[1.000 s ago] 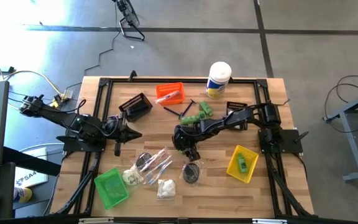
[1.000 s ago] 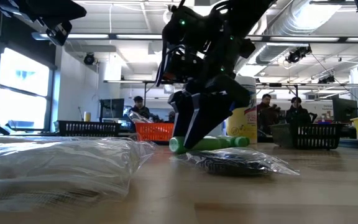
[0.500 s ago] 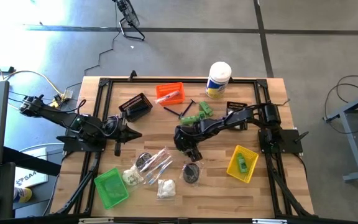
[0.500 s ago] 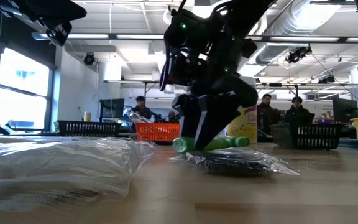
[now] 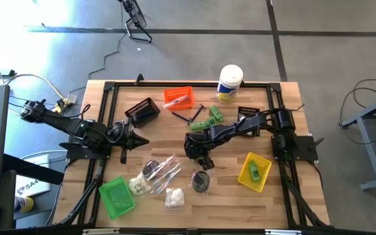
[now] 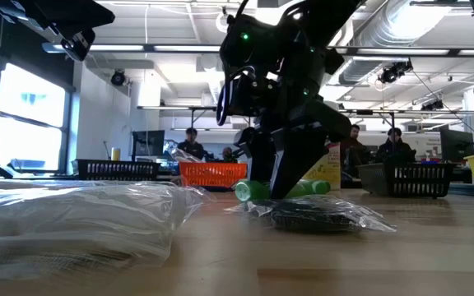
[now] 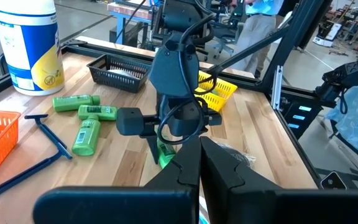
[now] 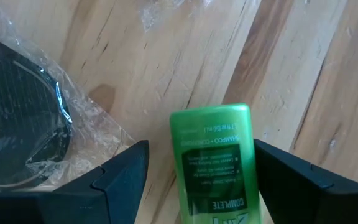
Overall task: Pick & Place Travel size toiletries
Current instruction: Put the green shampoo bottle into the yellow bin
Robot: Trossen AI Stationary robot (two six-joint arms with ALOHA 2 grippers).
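Note:
A bright green mini bottle (image 8: 215,163) lies on the table between the two spread fingers of my right gripper (image 8: 201,177), which is open and points down at mid-table (image 5: 201,155). The bottle also shows in the low view (image 6: 249,191) and the left wrist view (image 7: 165,155). A dark round bundle in clear wrap (image 5: 202,181) lies just nearer the table's front edge. More green bottles (image 5: 209,117) and thin black sticks (image 5: 187,116) lie farther back. My left gripper (image 5: 142,140) is shut and empty at the left. My right gripper stands over the bottle from above with a finger on each side. One finger's inner side (image 8: 261,155) lies right at the bottle's long side (image 8: 248,143); I cannot tell whether it touches. The other finger (image 8: 129,168) stands apart. The bottle lies flat on the table.
Clear-wrapped packets (image 5: 165,168) and bags of white puffs (image 5: 173,197) lie near the front. Around stand a green bin (image 5: 116,196), a yellow bin (image 5: 254,171), an orange bin (image 5: 178,98), two black bins (image 5: 142,112) (image 5: 248,112) and a white canister (image 5: 229,83). People stand in the room behind.
My right gripper has shifted a little toward the table's right edge, staying low over the table. The green bottle between its fingers has slid the same way along the table, still lying flat.

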